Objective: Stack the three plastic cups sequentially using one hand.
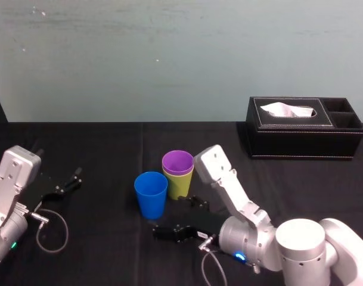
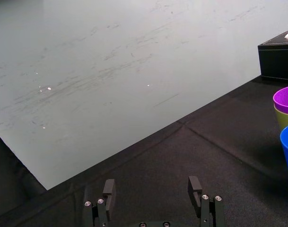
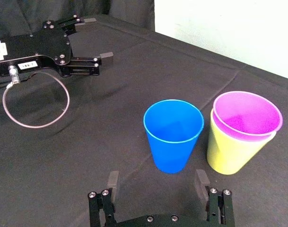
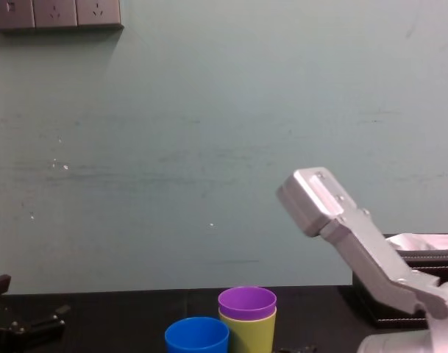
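Blue cup [image 3: 173,135] stands upright on the black table [image 3: 63,161], just ahead of the right gripper [image 3: 156,182]. The right wrist view shows this gripper's two fingers spread wider than the blue cup's base. They stop short of the cup, holding nothing and touching nothing. From the head view the same gripper lies low over the cloth on the robot's side of the blue cup, and there the gap between the fingers is harder to read.

Close beside the blue cup, on its right and a little farther from the robot, stands the yellow-green cup [image 3: 231,153] with the purple cup [image 3: 248,116] nested inside it. The yellow-green cup does not touch the blue one. The chest view, side-on, shows the purple rim riding above the yellow-green rim.

Well to the blue cup's left the left gripper [image 2: 152,187] rests near the table, fingers apart and empty. Far to the blue cup's right, toward the wall, sits a black tissue box [image 1: 303,140].
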`<state>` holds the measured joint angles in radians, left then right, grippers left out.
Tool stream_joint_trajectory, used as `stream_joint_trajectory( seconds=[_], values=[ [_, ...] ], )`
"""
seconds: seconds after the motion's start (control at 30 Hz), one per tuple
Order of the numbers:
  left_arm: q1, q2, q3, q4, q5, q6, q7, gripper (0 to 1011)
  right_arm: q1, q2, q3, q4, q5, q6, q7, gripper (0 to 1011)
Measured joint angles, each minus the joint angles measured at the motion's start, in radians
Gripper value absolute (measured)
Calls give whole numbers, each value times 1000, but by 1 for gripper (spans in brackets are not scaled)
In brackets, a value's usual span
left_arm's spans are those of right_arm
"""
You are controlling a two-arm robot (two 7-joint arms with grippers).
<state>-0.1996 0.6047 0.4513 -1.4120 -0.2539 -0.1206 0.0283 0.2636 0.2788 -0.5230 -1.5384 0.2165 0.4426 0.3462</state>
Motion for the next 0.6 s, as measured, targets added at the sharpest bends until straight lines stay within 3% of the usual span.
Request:
stream_joint_trajectory(
  seconds=[0.6],
  values=[
    [0,0,0,0,0,0,0,1000,30,-77,-8,98,-47,-46,-6,1004]
  ],
)
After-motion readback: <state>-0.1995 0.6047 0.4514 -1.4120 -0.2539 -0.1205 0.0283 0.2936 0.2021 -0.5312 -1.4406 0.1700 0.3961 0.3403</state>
